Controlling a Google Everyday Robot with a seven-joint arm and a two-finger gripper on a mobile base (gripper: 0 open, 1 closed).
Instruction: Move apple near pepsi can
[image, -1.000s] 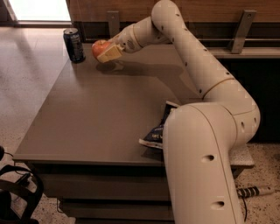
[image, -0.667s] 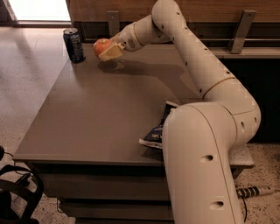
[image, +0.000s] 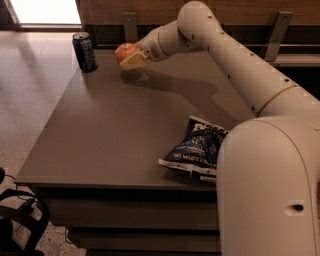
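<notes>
The red-orange apple (image: 124, 49) is held in my gripper (image: 130, 56) at the far left of the table (image: 110, 125), just above its surface, with a shadow under it. The gripper's tan fingers (image: 133, 60) are shut on the apple from its right side. The dark blue pepsi can (image: 85, 51) stands upright at the table's far left corner, a short gap left of the apple. My arm reaches in from the lower right across the table.
A flat dark blue chip bag (image: 197, 149) with white lettering lies near the table's front right edge, partly behind my arm. A wooden wall with metal brackets (image: 129, 26) runs behind the table. Dark gear (image: 20, 225) sits on the floor at the lower left.
The gripper and the apple have shifted slightly to the right. The can and the bag have not moved.
</notes>
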